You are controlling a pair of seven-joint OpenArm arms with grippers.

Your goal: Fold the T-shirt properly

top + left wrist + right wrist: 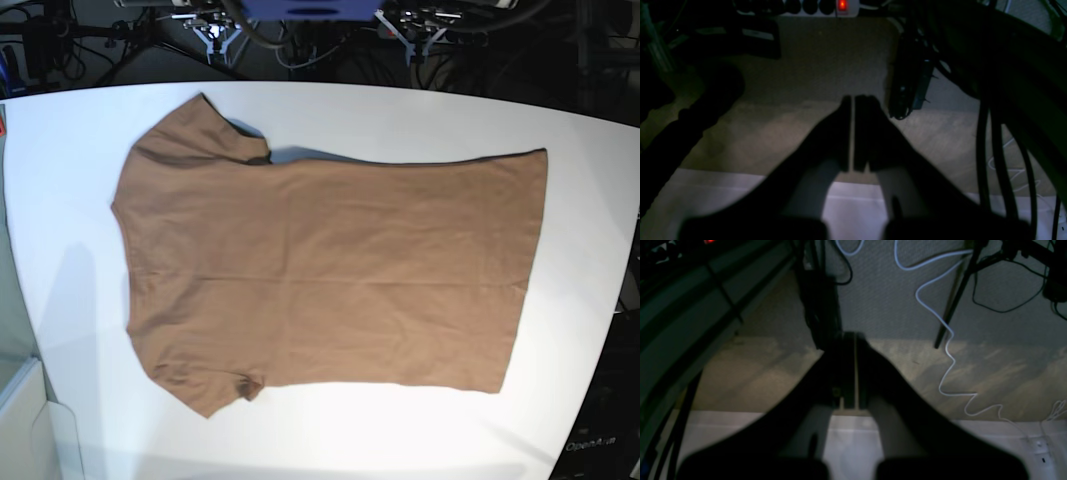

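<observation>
Base view, near edge first: white table [330, 440] bare along the front. The T-shirt [330, 265] lies spread flat on it, unfolded, turned sideways: shoulders and both short sleeves toward the view's left, hem toward the right. Near sleeve [205, 385] points to the front-left; far sleeve [205, 125] points to the back-left, with a shadow just beside it on the table. Cloth is plain tan-brown, only faint creases. Hem edge runs roughly straight down the right side, near the table's right edge but not over it. Neither gripper touches the cloth; both arms sit beyond the far table edge, where 2 metal mounts [215, 30] show among dark cables.

Left wrist view, dim: left gripper [852, 100] clenched, the 2 dark fingers [836, 133] pressed together with only a thin slit of light between, nothing held. It hangs off the table above the carpeted floor [820, 66]. A pale strip [723, 196] crosses the bottom of the frame. Farther off: a power strip [820, 8] with a red lit switch, black cables at right.

Right wrist view, also dim: right gripper [853, 336] likewise clenched and holding nothing, above the same kind of floor. Beyond it a white cable [950, 350] snakes across the carpet, and a dark slanted leg [953, 303] stands behind it.
</observation>
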